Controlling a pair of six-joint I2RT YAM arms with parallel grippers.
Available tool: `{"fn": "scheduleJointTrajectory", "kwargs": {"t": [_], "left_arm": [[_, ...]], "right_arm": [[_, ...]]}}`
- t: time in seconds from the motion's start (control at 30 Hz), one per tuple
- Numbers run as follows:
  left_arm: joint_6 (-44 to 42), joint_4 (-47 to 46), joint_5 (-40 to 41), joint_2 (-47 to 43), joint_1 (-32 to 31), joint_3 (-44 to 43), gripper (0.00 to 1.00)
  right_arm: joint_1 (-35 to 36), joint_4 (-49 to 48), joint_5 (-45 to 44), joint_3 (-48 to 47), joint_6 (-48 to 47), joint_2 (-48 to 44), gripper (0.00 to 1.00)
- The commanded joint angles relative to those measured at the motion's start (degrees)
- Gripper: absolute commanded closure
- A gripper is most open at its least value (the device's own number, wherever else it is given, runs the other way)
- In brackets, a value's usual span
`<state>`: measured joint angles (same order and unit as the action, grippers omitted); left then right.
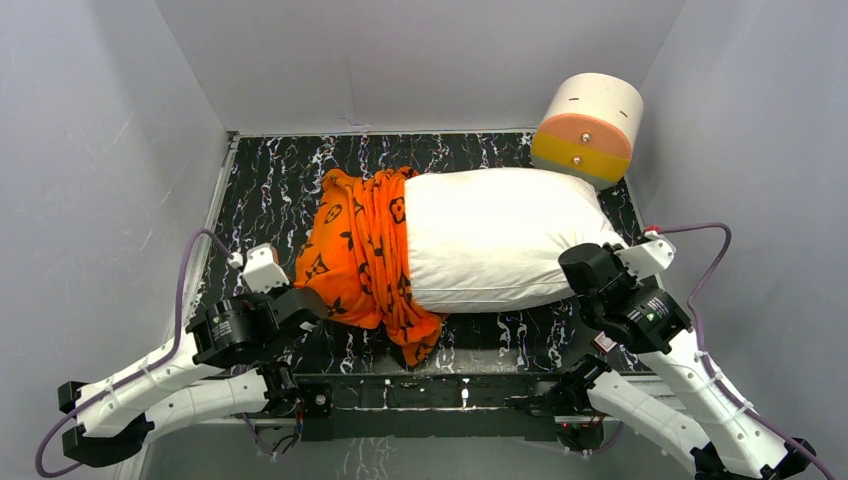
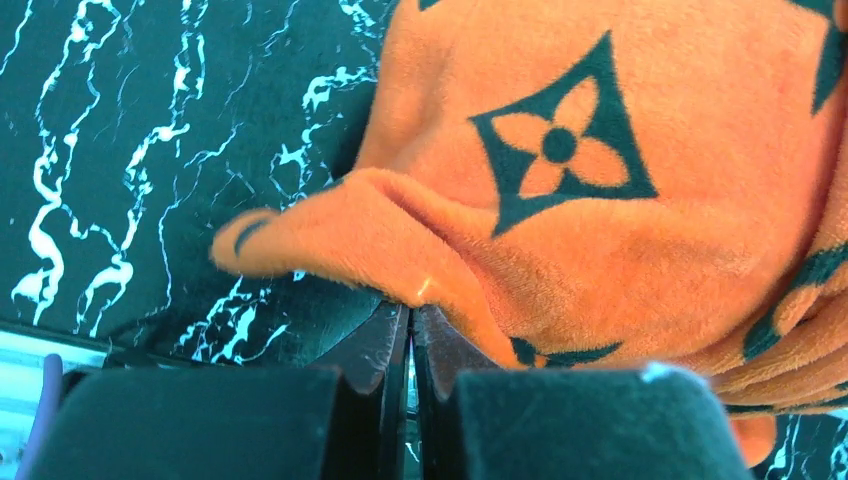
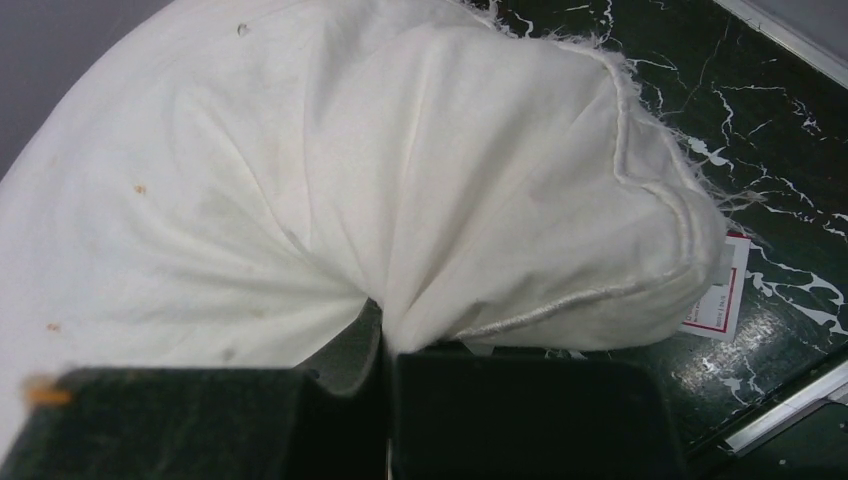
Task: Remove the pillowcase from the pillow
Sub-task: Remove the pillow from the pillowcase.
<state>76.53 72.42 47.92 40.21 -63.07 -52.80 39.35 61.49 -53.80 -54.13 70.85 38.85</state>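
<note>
The pillowcase [image 2: 600,200] is being pinched at a low fold by the left end effector [image 2: 410,310]. Its jaws are pressing almost flat together on what looks like a thin bite of orange plush right at their tips. Just beyond those tips the fabric is bulging up and away, and to their left the dark marbled tabletop [image 2: 150,150] is showing bare.

In the overhead view the cover is lying gathered in thick folds around only the end of the pillow [image 1: 500,240] nearest this end effector. Most of the white cushion is stretching away toward the other arm, already uncovered. There the right end effector [image 3: 385,345] is clamping the pillow's near seamed corner, with white cloth puckering into its closed jaws. A small label [image 3: 715,300] is lying just past that corner.

The step in hand appears to be the final draw-off, and it is calling for a steady pull by the left arm. That pull should be going straight away from the right end effector, along the pillow's length and low over the tabletop. The right side should be acting purely as an anchor, not trailing along. Because the bite is looking shallow, a slow start is advisable. If the plush is slipping, a deeper regrasp is the safer choice. The bunched folds are likely to be catching on the plump end, so a slight lift may be helping them clear.
</note>
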Motion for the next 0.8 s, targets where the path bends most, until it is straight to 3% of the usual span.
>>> {"fn": "scheduleJointTrajectory", "kwargs": {"t": [0.0,0.03,0.13,0.17,0.23,0.37,0.43,0.47,0.53,0.63,0.67,0.77], "left_arm": [[-15.1,-10.0,-0.8,1.2,0.2,1.7,1.0],[-17.4,-12.2,-2.6,2.1,0.2,1.1,0.92],[-19.8,-15.6,-5.3,5.4,0.2,-2.1,0.37],[-20.7,-16.6,-5.9,6.2,0.2,-3.6,0.24],[-24.1,-19.4,-7.3,7.2,0.2,-4.6,0.05],[-24.1,-18.2,-6.6,9.1,0.3,-4.7,0.02],[-21.7,-16.2,-5.5,10.0,0.3,-3.9,0.05],[-21.2,-15.7,-5.2,10.3,0.3,-3.3,0.13],[-20.1,-15.4,-4.8,10.6,0.3,-2.0,0.4],[-16.5,-12.7,-2.7,10.2,0.3,-2.0,0.92],[-15.0,-10.8,-1.2,9.8,0.3,-2.5,1.0],[-11.3,-3.8,5.4,8.3,0.3,-6.1,1.0]], "right_arm": [[-0.9,-3.6,-5.8,0.7,-6.4,-2.7,1.0],[-0.9,-6.0,-3.3,1.5,-8.1,-3.1,1.0],[-0.9,-10.1,1.9,3.7,-9.4,-3.8,1.0],[-0.9,-11.3,2.8,4.4,-9.7,-3.8,1.0],[-0.9,-11.5,3.6,5.1,-9.5,-3.4,1.0],[-0.9,-11.4,4.1,5.0,-9.2,-2.2,1.0],[-0.9,-11.7,4.1,5.0,-9.2,-1.9,1.0],[-0.9,-11.9,3.9,4.9,-9.3,-1.7,1.0],[-0.9,-12.4,3.7,4.8,-9.8,-1.5,1.0],[-0.9,-11.7,2.4,3.9,-10.4,-0.6,1.0],[-0.9,-11.0,1.8,3.5,-10.4,0.0,1.0],[-0.9,-8.0,-1.2,2.2,-9.7,2.0,1.0]]}}
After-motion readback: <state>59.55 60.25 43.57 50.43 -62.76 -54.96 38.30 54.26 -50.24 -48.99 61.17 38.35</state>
